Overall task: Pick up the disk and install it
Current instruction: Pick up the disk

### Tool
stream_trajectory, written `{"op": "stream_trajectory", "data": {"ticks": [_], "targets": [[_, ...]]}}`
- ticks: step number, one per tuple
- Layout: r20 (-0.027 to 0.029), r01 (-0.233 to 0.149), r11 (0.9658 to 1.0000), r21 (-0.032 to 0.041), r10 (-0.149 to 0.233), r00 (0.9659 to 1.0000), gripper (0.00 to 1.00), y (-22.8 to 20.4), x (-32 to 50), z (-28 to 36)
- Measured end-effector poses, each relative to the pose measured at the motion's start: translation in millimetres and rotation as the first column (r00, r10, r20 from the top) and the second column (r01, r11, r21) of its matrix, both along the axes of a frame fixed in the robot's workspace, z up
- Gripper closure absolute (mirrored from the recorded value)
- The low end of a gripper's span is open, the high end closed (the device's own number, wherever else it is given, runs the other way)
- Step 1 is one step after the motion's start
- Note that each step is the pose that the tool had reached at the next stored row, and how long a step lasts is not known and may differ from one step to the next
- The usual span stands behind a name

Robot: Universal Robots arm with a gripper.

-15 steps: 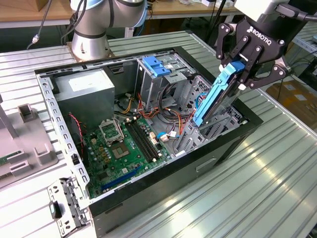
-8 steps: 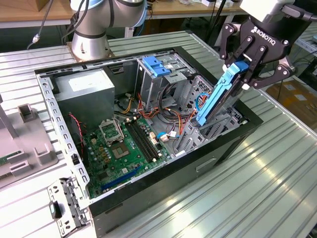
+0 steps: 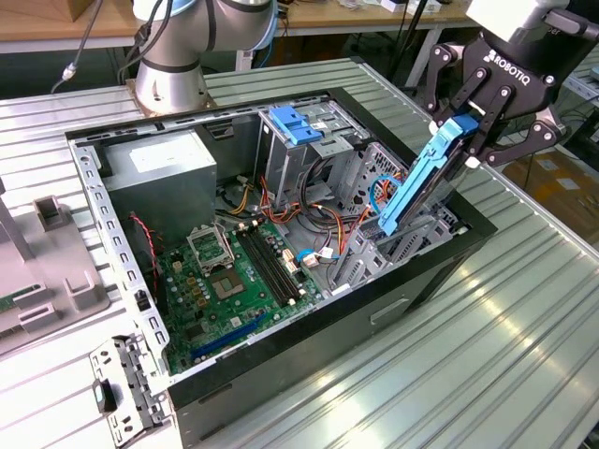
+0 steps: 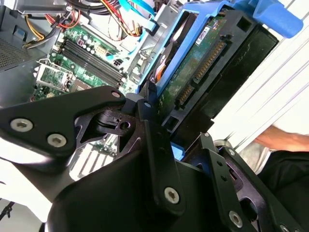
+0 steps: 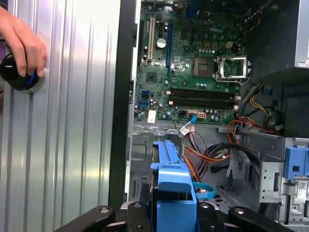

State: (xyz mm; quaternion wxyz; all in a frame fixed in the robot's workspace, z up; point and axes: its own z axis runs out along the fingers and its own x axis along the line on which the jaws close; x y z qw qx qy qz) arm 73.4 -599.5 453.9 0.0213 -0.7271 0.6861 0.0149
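Although picked up, jaws of the gripper (image 3: pixel 471 131) clamped on its upper end, the blue-railed disk (image 3: pixel 418 187) stands tilted at the open computer case (image 3: pixel 412 281) drive bay, not yet seated.

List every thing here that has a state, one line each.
Black computer case, lying on its side, side panel off.
Black disk with blue plastic rails, gripped, tilted, lower end inside the case.
Black gripper, shut on the disk.
Person's hand, resting on a black round knob.
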Motion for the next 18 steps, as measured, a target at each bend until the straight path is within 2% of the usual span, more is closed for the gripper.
{"op": "stream_trajectory", "data": {"ticks": [18], "targets": [[0.0,0.0,1.0,0.0,0.0,1.0,0.64,-0.8,18.9,0.0]]}}
